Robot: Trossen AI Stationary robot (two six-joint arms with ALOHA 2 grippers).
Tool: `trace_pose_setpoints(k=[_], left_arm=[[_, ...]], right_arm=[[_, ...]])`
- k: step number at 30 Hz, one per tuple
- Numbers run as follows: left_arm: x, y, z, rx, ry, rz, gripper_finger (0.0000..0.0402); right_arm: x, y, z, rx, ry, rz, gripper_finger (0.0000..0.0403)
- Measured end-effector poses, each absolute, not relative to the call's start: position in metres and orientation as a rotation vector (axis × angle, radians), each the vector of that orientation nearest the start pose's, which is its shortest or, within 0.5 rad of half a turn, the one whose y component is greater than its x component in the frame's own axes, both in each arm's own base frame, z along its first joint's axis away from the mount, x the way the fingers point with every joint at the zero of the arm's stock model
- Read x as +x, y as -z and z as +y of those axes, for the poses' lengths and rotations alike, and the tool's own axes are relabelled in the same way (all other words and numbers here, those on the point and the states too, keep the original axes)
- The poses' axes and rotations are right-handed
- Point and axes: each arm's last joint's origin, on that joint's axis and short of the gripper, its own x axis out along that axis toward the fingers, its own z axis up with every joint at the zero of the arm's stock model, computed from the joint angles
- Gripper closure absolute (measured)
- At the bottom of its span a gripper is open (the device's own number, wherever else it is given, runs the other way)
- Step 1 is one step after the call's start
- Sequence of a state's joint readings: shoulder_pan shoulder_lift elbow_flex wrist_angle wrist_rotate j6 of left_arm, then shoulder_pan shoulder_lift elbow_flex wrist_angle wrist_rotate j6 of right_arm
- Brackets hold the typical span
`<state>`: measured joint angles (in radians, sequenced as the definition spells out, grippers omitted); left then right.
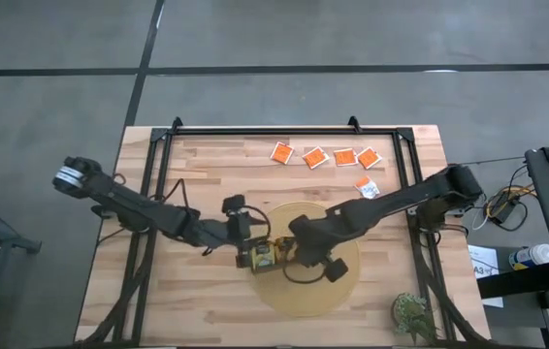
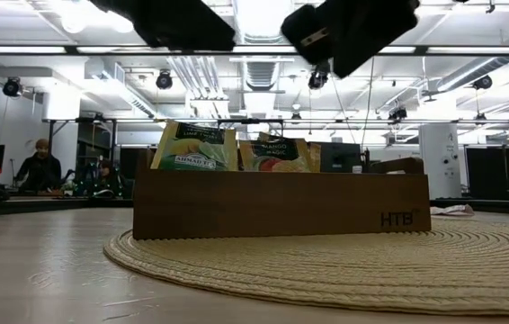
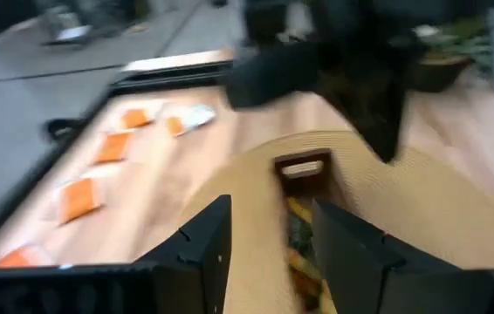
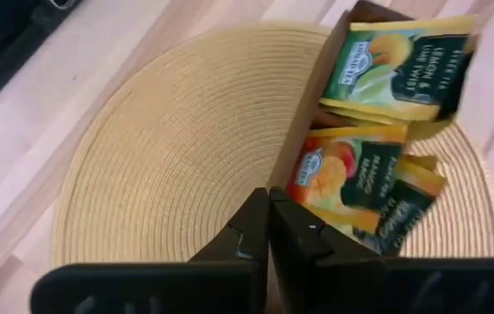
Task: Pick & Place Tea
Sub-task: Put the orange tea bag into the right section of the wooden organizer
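The right gripper (image 4: 269,228) is hovering with its jaws pressed shut on nothing, just above the near edge of the wooden tray (image 4: 304,131). The left gripper (image 3: 269,240) is hanging over the tray's other end with its jaws standing apart, also empty. Inside the tray, a green-and-yellow sachet (image 4: 397,65) and yellow-orange sachets (image 4: 343,174) are leaning upright (their tops are showing over the tray wall in the low view). The tray is sitting on a round woven mat (image 1: 338,291), which leaves bare weave open on most sides. Orange sachets (image 1: 314,156) are lying in a row near the tabletop (image 1: 207,165) far edge, well apart from both arms.
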<state>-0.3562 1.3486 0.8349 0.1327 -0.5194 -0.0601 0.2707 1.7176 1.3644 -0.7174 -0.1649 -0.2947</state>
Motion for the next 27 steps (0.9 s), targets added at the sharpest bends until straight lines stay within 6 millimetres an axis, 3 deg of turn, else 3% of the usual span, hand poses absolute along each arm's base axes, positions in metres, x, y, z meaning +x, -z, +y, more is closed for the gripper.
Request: trace_pose_setpoints(k=[6,12,18,27], left_arm=[[0.282,-0.240,-0.062,0.097,-0.146,0.314,0.0248],[0.265,-0.222,-0.024,-0.002,-0.262,0.281,0.0248],[0.224,-0.203,0.002,-0.073,-0.349,0.179,0.0248],[0.163,-0.195,0.009,-0.135,-0.418,-0.079,0.0248]], right_arm=[[0.310,-0.265,0.083,-0.303,-0.508,0.890,0.0394],[0.282,-0.274,0.064,-0.273,-0.447,0.729,0.0394],[0.263,-0.275,0.047,-0.250,-0.389,0.634,0.0394],[0.258,-0.270,0.026,-0.202,-0.304,0.612,0.0394]])
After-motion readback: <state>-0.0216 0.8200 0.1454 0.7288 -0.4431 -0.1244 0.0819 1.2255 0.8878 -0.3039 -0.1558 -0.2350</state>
